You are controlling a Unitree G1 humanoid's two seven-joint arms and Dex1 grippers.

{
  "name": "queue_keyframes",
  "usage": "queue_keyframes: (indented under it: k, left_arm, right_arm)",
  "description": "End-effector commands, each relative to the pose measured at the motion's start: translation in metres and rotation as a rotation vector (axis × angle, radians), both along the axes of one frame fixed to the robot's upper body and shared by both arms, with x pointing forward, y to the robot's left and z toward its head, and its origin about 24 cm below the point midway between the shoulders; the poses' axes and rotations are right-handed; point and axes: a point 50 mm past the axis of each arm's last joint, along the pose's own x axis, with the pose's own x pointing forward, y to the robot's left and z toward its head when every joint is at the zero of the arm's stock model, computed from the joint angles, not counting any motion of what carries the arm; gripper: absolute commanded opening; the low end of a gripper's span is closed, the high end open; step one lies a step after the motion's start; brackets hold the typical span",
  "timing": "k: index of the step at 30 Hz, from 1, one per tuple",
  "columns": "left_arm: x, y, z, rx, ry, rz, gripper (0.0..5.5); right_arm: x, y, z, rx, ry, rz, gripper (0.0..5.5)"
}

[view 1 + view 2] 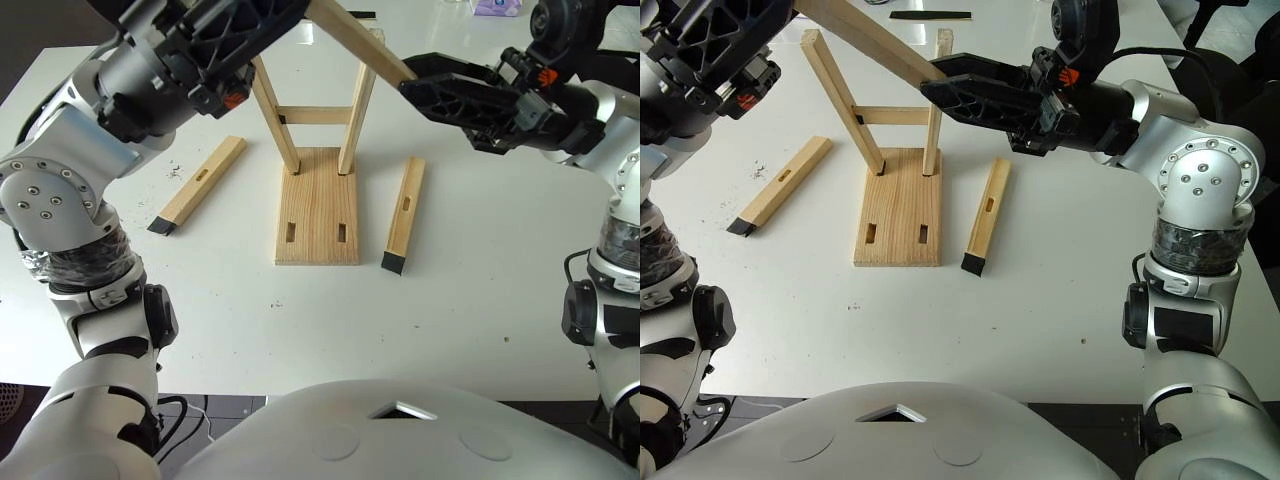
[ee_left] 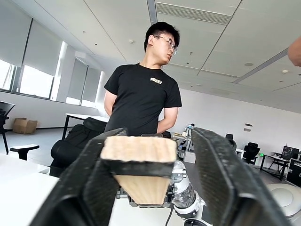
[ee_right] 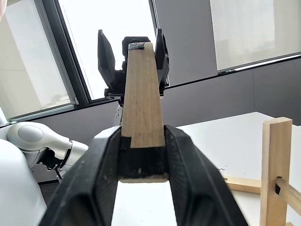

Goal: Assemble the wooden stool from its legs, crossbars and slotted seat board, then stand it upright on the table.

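White table [image 1: 480,300] carries the seat board [image 1: 318,215] below and between both jaws, with standing legs [image 1: 278,120] in its far slots. The held crossbar [image 1: 865,40] bridges the air: right gripper [image 1: 933,77] clamps one end, while left gripper [image 2: 157,141] gapes wider than the other end. It seems better to close the left firmly before the right lets go.

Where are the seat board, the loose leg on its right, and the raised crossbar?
seat board [image 1: 317,205]: left eye view, bare wood at the board's middle.
right loose leg [image 1: 404,213]: left eye view, mid-length, by its slot.
raised crossbar [image 1: 365,42]: left eye view, middle of its exposed length.
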Motion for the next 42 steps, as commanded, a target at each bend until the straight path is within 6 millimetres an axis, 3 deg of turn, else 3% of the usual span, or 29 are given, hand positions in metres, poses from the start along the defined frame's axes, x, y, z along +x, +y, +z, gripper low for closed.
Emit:
queue_keyframes:
  k: [1, 4, 10, 11, 20, 22, 26, 30, 34, 38, 42]
  left_arm:
    - [-0.001, 0.001, 0.003, 0.008, -0.031, -0.007, 1.80]
    - [-0.001, 0.002, 0.002, 0.014, -0.039, -0.014, 1.34]
    - [-0.002, 0.003, 0.000, 0.026, -0.056, -0.015, 1.33]
    - [-0.001, 0.003, -0.001, 0.031, -0.056, -0.002, 1.33]
    - [0.006, 0.010, -0.007, 0.068, -0.072, 0.075, 1.33]
    - [0.010, 0.016, -0.010, 0.114, -0.082, 0.136, 1.33]
    - [0.020, 0.052, -0.041, 0.373, -0.093, 0.444, 1.32]
    - [0.025, 0.107, -0.078, 0.650, -0.026, 0.763, 1.32]
    - [0.054, 0.155, -0.100, 0.892, -0.011, 1.058, 1.32]
    - [0.087, 0.171, -0.120, 0.969, -0.014, 1.217, 1.32]
    - [0.074, 0.190, -0.157, 1.041, 0.076, 1.224, 1.32]
  right_arm:
    - [0.002, -0.003, -0.004, -0.033, 0.019, -0.033, 1.33]
    - [0.002, -0.003, -0.006, -0.033, 0.026, -0.037, 1.33]
    - [0.006, -0.005, -0.004, -0.018, -0.004, -0.071, 1.33]
    - [0.007, -0.005, -0.003, -0.009, -0.035, -0.082, 1.69]
    - [0.011, -0.010, -0.018, -0.045, -0.066, -0.171, 2.96]
    - [0.016, -0.013, -0.023, -0.040, -0.049, -0.242, 3.01]
    - [0.024, -0.016, -0.035, -0.036, -0.053, -0.599, 3.01]
    - [0.013, -0.003, -0.049, -0.103, -0.028, -0.857, 3.01]
    - [0.018, 0.003, -0.050, -0.159, -0.058, -1.122, 3.01]
    - [0.049, -0.022, -0.039, -0.112, -0.104, -1.476, 3.01]
    - [0.065, -0.030, -0.036, -0.072, -0.138, -1.605, 3.01]
